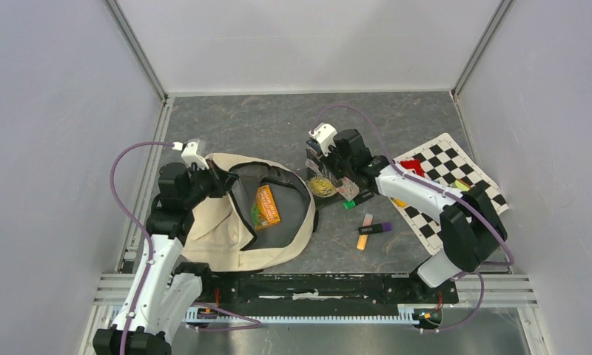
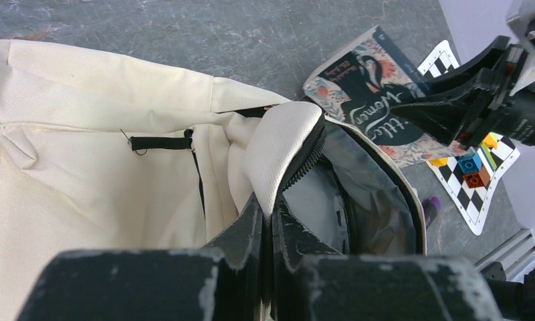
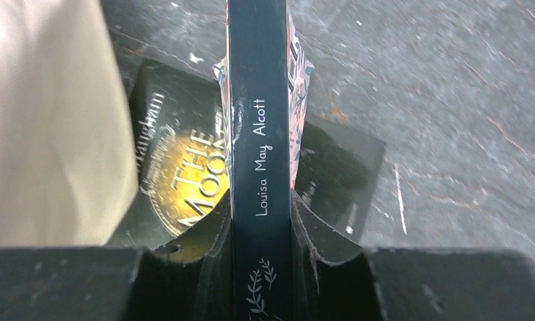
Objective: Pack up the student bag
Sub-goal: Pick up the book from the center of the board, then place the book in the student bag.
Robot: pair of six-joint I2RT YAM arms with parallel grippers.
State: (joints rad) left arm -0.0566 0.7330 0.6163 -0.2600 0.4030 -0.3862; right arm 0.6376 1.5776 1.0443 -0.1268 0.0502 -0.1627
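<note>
The student bag [image 1: 226, 222] lies open at the left, cream with dark grey lining, and an orange book [image 1: 267, 207] lies inside it. My left gripper [image 1: 217, 180] is shut on the bag's zipper rim [image 2: 285, 147] and holds the opening up. My right gripper [image 1: 324, 164] is shut on a dark Louisa May Alcott book [image 3: 261, 134], gripped by the spine and held on edge just right of the bag. That book's floral cover shows in the left wrist view [image 2: 365, 87]. Under it lies a black book with a gold moon [image 3: 178, 174].
A checkerboard mat [image 1: 456, 166] at the right carries a red brick [image 1: 414, 168] and other coloured bricks [image 2: 475, 170]. A green-capped marker [image 1: 356, 200], an orange marker [image 1: 365, 231] and a purple marker [image 1: 374, 228] lie on the table between the books and the mat.
</note>
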